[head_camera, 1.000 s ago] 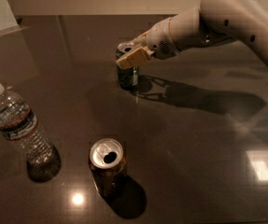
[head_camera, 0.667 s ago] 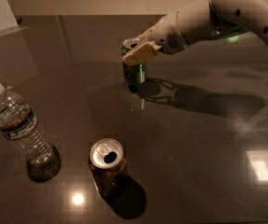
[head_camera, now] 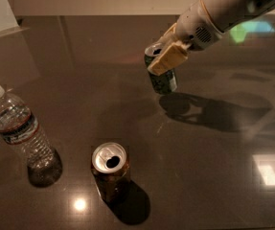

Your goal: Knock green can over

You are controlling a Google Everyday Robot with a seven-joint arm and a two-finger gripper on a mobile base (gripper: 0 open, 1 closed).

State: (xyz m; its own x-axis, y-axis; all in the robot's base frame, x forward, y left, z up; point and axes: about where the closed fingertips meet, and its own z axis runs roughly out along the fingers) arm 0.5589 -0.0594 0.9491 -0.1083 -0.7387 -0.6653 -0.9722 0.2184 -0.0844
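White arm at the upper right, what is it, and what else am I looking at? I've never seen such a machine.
That is the single arm of a mobile robot. The tan part at its end is the gripper, its clamp-like hand, at the top of the green can just above the dark table. It grips the can. One camera looks down on the table. Nearer it stand a brown can with an opened top and, to the left, a clear water bottle with a white cap. The job is to knock the green can over; it is not lying down yet.
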